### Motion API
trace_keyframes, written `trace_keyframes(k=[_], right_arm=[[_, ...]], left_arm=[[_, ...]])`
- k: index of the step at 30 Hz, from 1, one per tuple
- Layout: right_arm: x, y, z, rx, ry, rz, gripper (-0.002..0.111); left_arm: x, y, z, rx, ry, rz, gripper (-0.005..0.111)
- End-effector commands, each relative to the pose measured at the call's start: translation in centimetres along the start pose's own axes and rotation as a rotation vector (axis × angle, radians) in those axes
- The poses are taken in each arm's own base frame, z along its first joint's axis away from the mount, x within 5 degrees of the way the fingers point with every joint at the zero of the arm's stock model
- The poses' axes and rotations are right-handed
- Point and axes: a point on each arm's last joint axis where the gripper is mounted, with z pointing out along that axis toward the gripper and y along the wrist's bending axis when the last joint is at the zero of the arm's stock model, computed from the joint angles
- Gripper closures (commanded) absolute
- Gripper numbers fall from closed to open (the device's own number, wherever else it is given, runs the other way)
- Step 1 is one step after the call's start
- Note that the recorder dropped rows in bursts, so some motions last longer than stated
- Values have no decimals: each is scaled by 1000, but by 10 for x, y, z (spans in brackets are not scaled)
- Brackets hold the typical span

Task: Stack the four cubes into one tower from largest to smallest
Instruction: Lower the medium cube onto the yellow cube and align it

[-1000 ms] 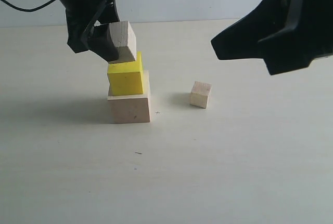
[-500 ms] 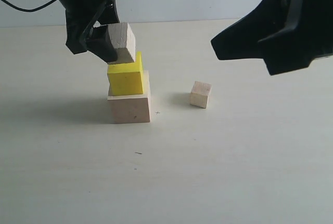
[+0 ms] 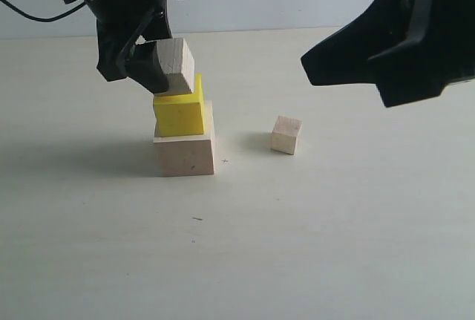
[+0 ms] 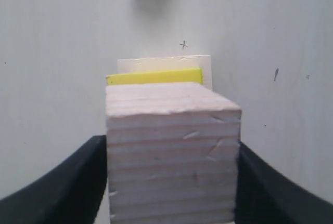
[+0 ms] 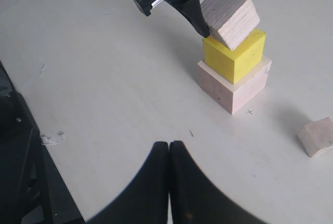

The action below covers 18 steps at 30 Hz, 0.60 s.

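evidently to seat it next, the left gripper point(image 3: 162, 67) clamped the tilted medium cube point(image 3: 177, 59) over the yellow cube point(image 3: 179, 114); the right gripper point(image 5: 169, 148) hung closed.

pale table point(image 3: 334, 253), small cross mark point(image 3: 225, 161)

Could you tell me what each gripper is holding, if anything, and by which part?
The left gripper clamps the medium wood cube by two opposite side faces; right gripper holds nothing.
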Motion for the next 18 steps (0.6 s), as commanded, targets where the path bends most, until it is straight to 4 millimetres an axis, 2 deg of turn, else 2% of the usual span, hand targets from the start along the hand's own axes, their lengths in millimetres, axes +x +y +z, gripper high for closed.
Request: trace_keyframes(k=[1, 11, 13, 18], right_arm=[[0, 0, -1, 0, -7, -8, 108], [0, 0, -1, 0, -7, -8, 108], [0, 0, -1, 0, -7, -8, 108], [0, 0, -1, 0, -7, -8, 108]], left_arm=[[-1, -1, -1, -1, -6, 5, 107], [-2, -1, -1, -1, -8, 2, 104], [-2, -1, -1, -1, -8, 2, 95], [-2, -1, -1, -1, -8, -11, 60]])
